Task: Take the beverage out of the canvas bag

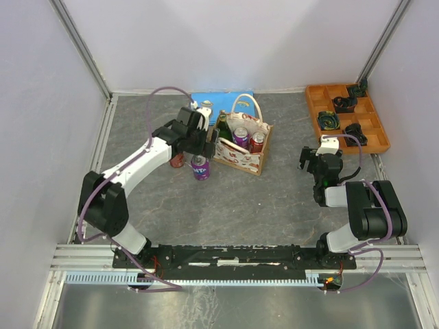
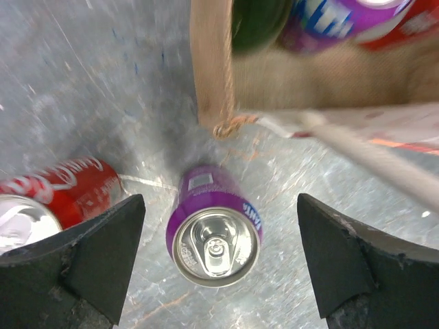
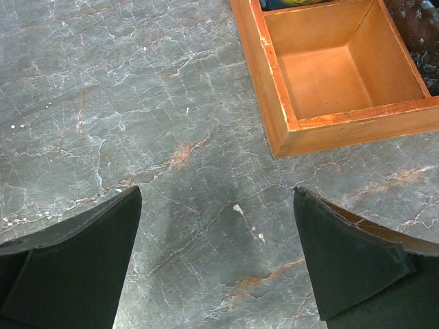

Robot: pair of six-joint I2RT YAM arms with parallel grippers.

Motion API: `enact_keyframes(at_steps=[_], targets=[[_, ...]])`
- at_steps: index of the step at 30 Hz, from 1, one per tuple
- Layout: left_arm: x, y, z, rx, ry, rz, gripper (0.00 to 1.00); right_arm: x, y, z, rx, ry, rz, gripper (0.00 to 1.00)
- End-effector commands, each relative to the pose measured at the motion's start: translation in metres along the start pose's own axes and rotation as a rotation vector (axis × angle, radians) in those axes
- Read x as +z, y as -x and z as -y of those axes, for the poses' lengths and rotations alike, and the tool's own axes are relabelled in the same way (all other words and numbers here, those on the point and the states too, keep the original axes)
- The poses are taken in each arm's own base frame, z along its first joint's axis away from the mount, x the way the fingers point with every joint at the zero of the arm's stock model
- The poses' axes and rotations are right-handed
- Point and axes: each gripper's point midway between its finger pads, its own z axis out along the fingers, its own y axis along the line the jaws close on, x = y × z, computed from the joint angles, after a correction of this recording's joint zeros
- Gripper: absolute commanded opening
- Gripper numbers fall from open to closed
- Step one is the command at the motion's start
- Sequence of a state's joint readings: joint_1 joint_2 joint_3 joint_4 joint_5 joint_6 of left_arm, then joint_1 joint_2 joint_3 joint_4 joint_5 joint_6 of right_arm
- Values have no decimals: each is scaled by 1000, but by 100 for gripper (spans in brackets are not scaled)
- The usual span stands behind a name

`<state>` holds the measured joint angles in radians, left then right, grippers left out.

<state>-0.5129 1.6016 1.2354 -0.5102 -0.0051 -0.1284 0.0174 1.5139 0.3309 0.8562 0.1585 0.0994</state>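
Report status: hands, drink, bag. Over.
Left hand open over purple can, upright on table beside bag. Right hand open near tray. Bottle, two cans in bag. Red can crowds left hand.

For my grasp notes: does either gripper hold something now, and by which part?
Nothing is held. The left gripper is open above the upright purple can. The right gripper is open above the table.

Your left arm [image 1: 137, 164] reaches forward and inward from the table's [image 1: 274, 205] near edge, left gripper [image 2: 220, 199] pointing down, its 2 jaws spread wide. Your right arm [image 1: 363, 212] sits folded near the right edge, right gripper [image 3: 217, 190] likewise spread.
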Motion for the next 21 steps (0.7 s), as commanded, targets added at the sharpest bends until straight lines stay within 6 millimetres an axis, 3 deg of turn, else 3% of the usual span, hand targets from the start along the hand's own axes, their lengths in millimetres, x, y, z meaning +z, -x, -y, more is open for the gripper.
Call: enact_keyframes(at_steps=[1,6,8,10,15,18,21], targets=[[-81,96,5,18,5,293,95,5,19,-2,-2,5,58,99],[-131,143,1,76,40,436,87,5,19,-2,-2,5,57,99],[-137,158,6,110,18,497,75,5,19,-2,-1,5,58,99],[-131,169,17,160,-33,533,56,5,19,-2,-1,5,58,99],[-98,181,61,316,-269,560,54,5,19,-2,-1,5,58,99],[-84,183,91,421,-431,559,47,5,19,-2,-2,5,57,99],[-70,176,117,569,-562,559,21,5,19,-2,-2,5,57,99]])
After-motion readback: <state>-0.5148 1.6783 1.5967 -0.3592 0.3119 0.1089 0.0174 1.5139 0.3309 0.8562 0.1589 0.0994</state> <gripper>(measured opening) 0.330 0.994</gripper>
